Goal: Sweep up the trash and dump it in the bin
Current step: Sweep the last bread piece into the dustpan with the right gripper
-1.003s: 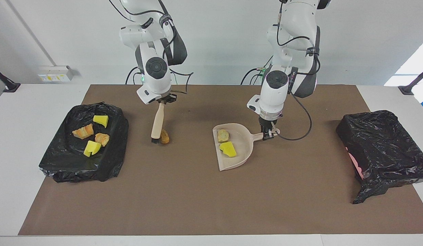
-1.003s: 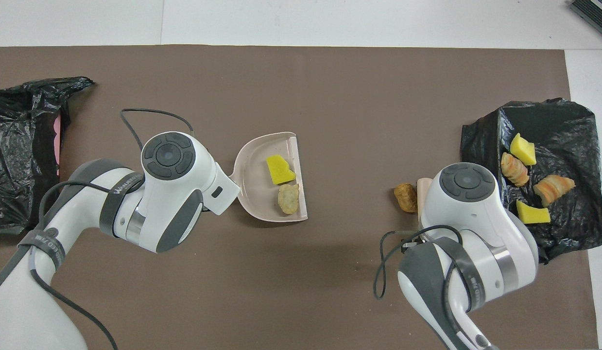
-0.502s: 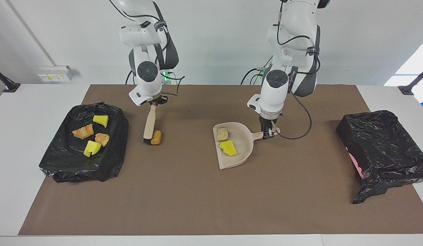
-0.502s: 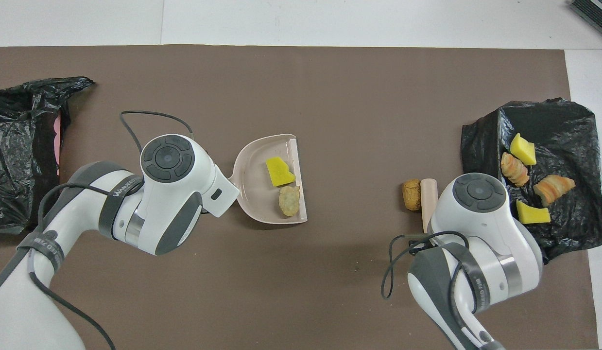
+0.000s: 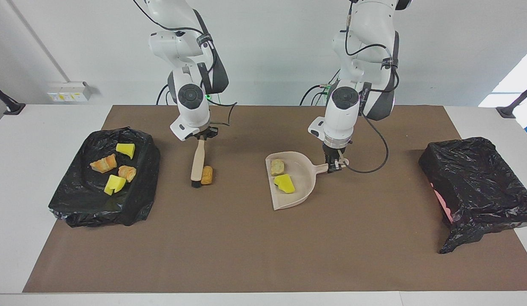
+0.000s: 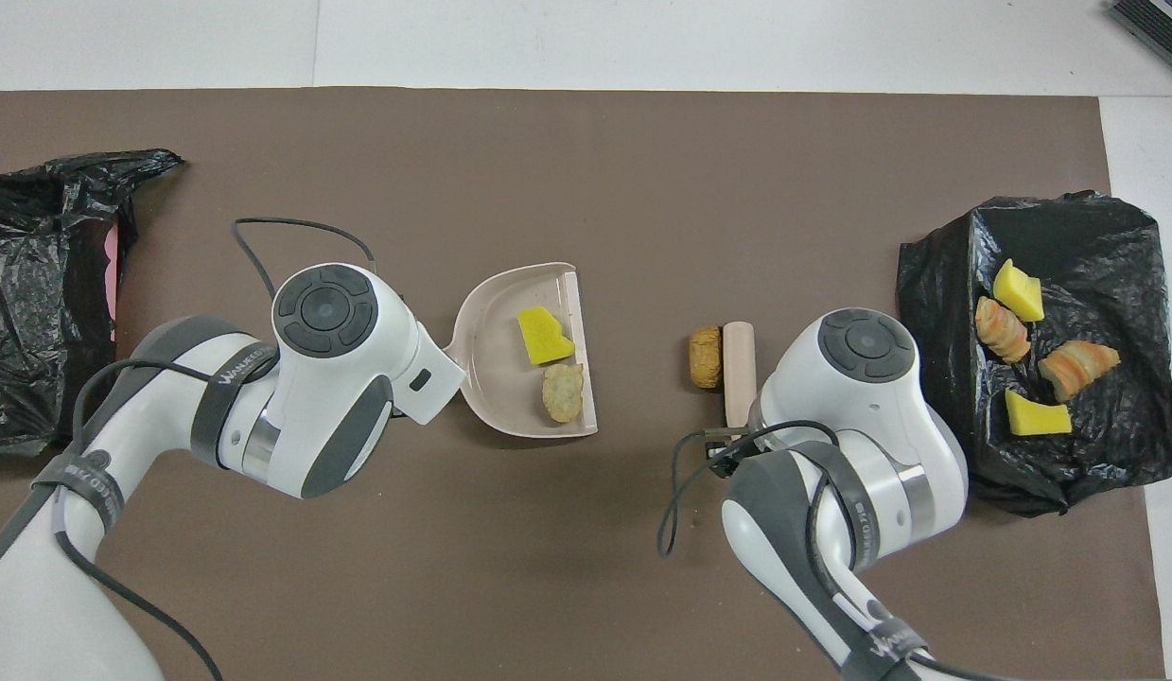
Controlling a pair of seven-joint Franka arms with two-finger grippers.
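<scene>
My right gripper [image 5: 202, 137] is shut on the handle of the beige hand brush [image 5: 197, 163] [image 6: 739, 364], whose black bristles rest on the mat. A tan bread-like lump [image 5: 207, 174] [image 6: 706, 357] of trash lies against the bristles, on the dustpan's side. My left gripper [image 5: 334, 166] is shut on the handle of the beige dustpan [image 5: 303, 187] [image 6: 491, 359], which sits flat on the mat with its mouth toward the brush. In the pan are a yellow chunk [image 5: 284, 183] [image 6: 545, 335] and a bread lump [image 5: 277, 167] [image 6: 562, 392]. In the overhead view both grippers are hidden under their wrists.
A black-bagged tray [image 5: 131, 204] [image 6: 1106, 255] at the right arm's end holds several yellow and orange scraps. A black-bagged bin [image 5: 476, 182] [image 6: 37, 312] with pink showing stands at the left arm's end. A brown mat [image 5: 246, 246] covers the table.
The right gripper drew the brush back toward the tray, then swept it toward the dustpan, pushing the tan lump along the mat. The dustpan has stayed almost still.
</scene>
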